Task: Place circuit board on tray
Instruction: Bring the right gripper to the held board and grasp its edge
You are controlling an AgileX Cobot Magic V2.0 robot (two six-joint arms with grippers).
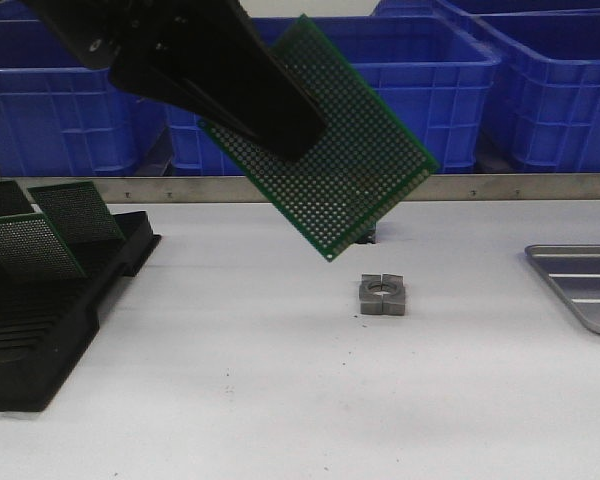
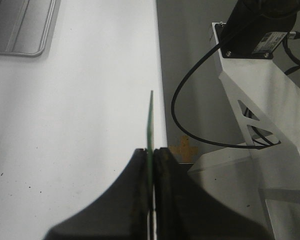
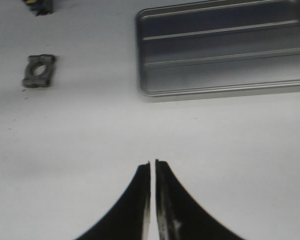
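Observation:
My left gripper (image 1: pixel 295 140) is shut on a green perforated circuit board (image 1: pixel 350 160) and holds it tilted, high above the middle of the white table. In the left wrist view the board (image 2: pixel 150 120) shows edge-on, clamped between the two black fingers (image 2: pixel 140 170). The grey metal tray (image 1: pixel 585 285) with pale ribs lies at the right edge of the table, far right of the board; a corner also shows in the left wrist view (image 2: pixel 20 30). My right gripper (image 3: pixel 152 162) is shut and empty above bare table, short of the tray (image 3: pixel 225 50).
A black slotted rack (image 1: pixel 50 310) holding more green boards (image 1: pixel 30 245) stands at the left. A small grey metal block (image 1: pixel 383 295) with a hole lies mid-table; it also shows in the right wrist view (image 3: pixel 38 71). Blue crates (image 1: pixel 540 80) line the back.

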